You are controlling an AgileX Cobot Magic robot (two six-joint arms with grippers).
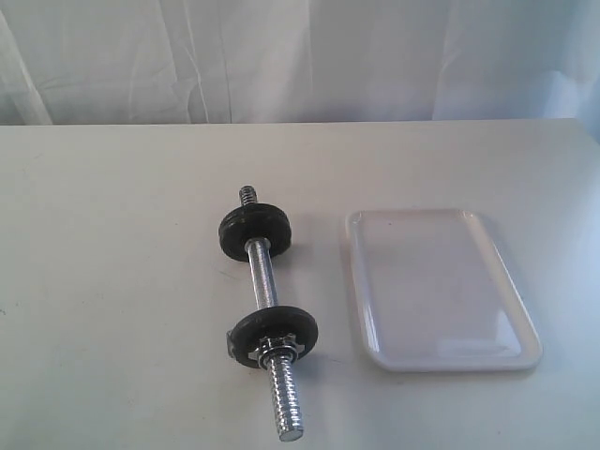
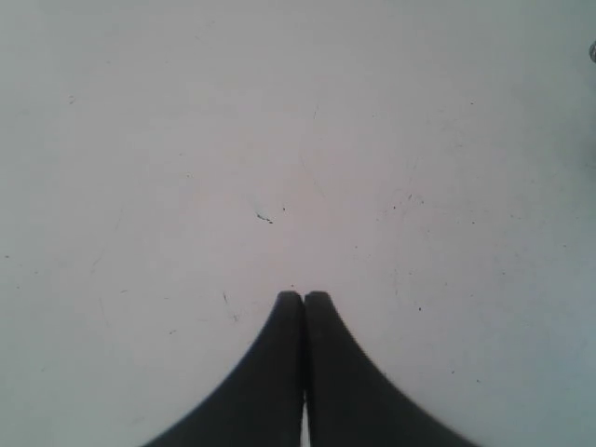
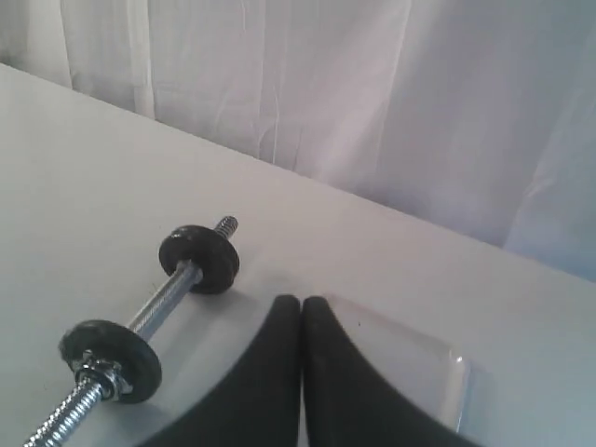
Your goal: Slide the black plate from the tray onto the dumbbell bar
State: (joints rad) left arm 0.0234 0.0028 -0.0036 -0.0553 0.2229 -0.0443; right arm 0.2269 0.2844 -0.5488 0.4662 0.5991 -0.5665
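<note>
Lying on the table (image 1: 112,281) just beside the tray (image 1: 431,281), the dumbbell bar (image 1: 263,278) carries both black plates (image 1: 273,336) (the nearer one sits behind a chrome star nut (image 1: 273,349)). Left gripper (image 2: 304,296) is pinched closed over bare table, right gripper (image 3: 302,301) pinched closed well up and back from the tray, both holding nothing.

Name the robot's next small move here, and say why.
Probably none, just hold both arms back: the tray holds no plate, black plates sit at both ends of the dumbbell bar, and both sets of jaws are shut on nothing.
</note>
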